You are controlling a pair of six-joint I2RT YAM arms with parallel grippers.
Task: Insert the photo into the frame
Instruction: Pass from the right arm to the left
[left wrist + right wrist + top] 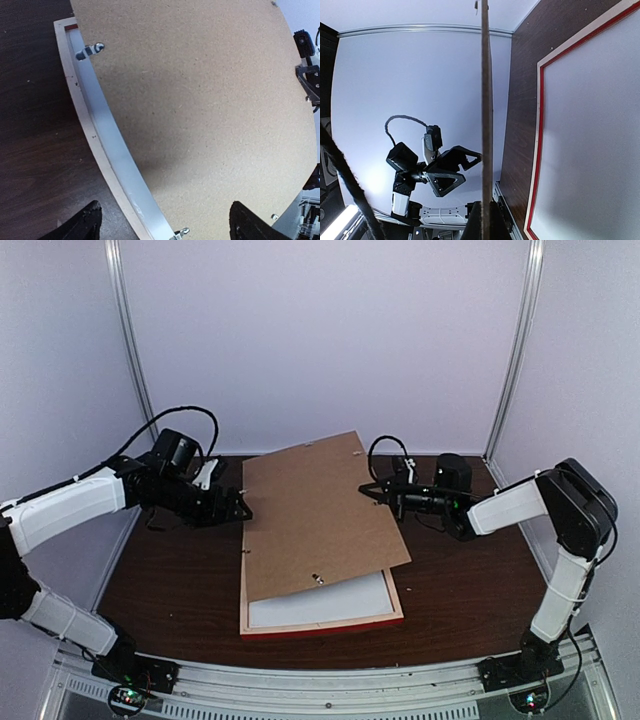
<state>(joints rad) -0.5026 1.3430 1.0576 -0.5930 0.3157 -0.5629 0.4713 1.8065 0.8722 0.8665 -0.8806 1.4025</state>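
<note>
Left black two-finger gripper (243,510) reaches inward, with its fingers (90,222) spread wide. Right black gripper (368,488) pinches a thin brown board (320,510) by its edge.

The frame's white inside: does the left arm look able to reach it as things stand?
Probably only in part. The backing board, held tilted by the right gripper, covers most of the frame. Only strips along the near and left sides lie bare; the open left gripper is beside the left one.

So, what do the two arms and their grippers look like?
The left arm and right arm have white shells with black joints. The left gripper and right gripper are black, with triangular fingers. A black cable loops above each wrist.
</note>
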